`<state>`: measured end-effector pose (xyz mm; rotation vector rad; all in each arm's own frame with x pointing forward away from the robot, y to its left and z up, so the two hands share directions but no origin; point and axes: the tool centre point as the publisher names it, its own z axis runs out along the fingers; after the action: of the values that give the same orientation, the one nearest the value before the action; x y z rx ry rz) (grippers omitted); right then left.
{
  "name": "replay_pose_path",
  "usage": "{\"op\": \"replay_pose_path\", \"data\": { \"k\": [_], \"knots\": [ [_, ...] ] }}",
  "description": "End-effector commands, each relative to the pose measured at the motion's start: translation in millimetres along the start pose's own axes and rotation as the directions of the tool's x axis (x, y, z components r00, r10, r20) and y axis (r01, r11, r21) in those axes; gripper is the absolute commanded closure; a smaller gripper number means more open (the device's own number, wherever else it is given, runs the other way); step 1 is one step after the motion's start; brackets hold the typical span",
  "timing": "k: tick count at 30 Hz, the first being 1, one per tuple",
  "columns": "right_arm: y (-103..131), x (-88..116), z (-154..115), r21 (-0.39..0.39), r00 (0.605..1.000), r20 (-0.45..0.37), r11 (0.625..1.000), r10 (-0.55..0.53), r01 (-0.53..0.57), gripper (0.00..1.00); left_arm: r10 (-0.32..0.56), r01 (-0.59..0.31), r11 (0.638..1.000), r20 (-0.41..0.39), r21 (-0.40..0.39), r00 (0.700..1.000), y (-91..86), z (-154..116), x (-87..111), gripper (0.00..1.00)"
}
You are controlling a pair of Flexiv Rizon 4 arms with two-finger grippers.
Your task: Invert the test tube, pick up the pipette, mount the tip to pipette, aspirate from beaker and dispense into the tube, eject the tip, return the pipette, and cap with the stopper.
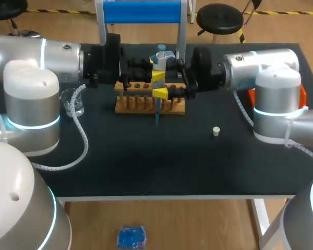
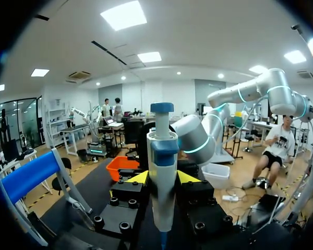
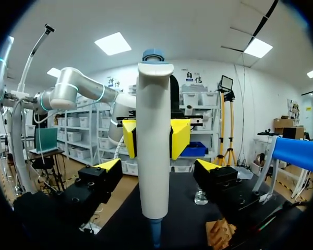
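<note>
**Pipette parked upright over the rack, one pincer on it, the other just flanking**

Head view first. The left arm comes in from the left and the right arm from the right, and they meet in the middle toward the back of the dark counter (image 1: 146, 166). The pipette (image 1: 159, 57) stands upright between them, its blue tip (image 1: 157, 117) pointing down just in front of the wooden rack (image 1: 138, 104). The left pincer (image 1: 157, 85) and the right pincer (image 1: 163, 87) both crowd the pipette body, and from up here you can't sort out which one actually grips. The glass beaker (image 1: 73, 102) sits off to the left of the rack, by the left arm. The little white stopper (image 1: 216, 131) lies alone on the counter, right of the rack and nearer the front, well apart from the pipette.

The left wrist view has the pipette dead centre, upright between that pincer's own black fingers (image 2: 120, 200). Their yellow ends are tucked in against either side of it.

The right wrist view settles it. The left pincer's yellow pads (image 3: 180, 138) are pressed flat on both sides of the white body, so it's pinching the pipette. The right pincer's own fingers (image 3: 107, 165) are spread wide, one on each side with a clear gap, touching nothing. Beyond them, the beaker stands on the counter, and a corner of the rack shows near one finger.
</note>
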<state>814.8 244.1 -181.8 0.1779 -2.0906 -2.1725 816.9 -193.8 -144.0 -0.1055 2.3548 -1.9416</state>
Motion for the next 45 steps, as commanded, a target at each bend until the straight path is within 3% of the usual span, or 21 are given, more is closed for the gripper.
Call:
{"op": "replay_pose_path", "data": {
  "k": [1,2,4,26,27,28,37,45],
  "knots": [
    [0,0,0,-0.005,1.0,0.002,1.0,0.001,-0.001,0.7,-0.001,0.001,1.0,-0.005,-0.002,1.0,-0.7,-1,-1.0,1.0],
    [0,0,0,-0.005,1.0,0.003,1.0,0.002,-0.002,0.85,-0.001,0.001,1.0,-0.005,-0.002,1.0,-0.7,-1,-1.0,1.0],
    [0,0,0,-0.005,1.0,0.005,1.0,0.003,-0.003,1.0,-0.001,0.001,1.0,-0.005,-0.002,1.0,-0.7,-1,-1.0,1.0],
    [-2,-1,-1,0.028,1.0,0.01,0.999,0.017,-0.018,1.0,-0.001,0.001,1.0,-0.005,-0.002,1.0,-0.7,-1,-1.0,1.0],
    [-2,-1,-1,0.028,1.0,0.01,0.999,0.019,-0.019,1.0,-0.001,0.001,1.0,-0.005,-0.002,1.0,-0.7,-1,-1.0,0.76],
    [-2,-1,-1,0.029,1.0,0.01,0.999,0.021,-0.021,1.0,-0.001,0.001,1.0,-0.005,-0.002,1.0,-0.7,-1,-1.0,0.0],
    [-1,-3,-8,0.047,1.0,0.01,0.999,0.024,-0.024,1.0,-0.001,0.001,1.0,-0.005,-0.002,1.0,-0.7,-1,-1.0,0.0],
    [11,-12,-54,0.106,1.0,0.001,0.994,0.015,-0.015,1.0,-0.001,0.001,1.0,-0.005,-0.002,1.0,-0.7,-1,-1.0,0.0]
  ]
}}
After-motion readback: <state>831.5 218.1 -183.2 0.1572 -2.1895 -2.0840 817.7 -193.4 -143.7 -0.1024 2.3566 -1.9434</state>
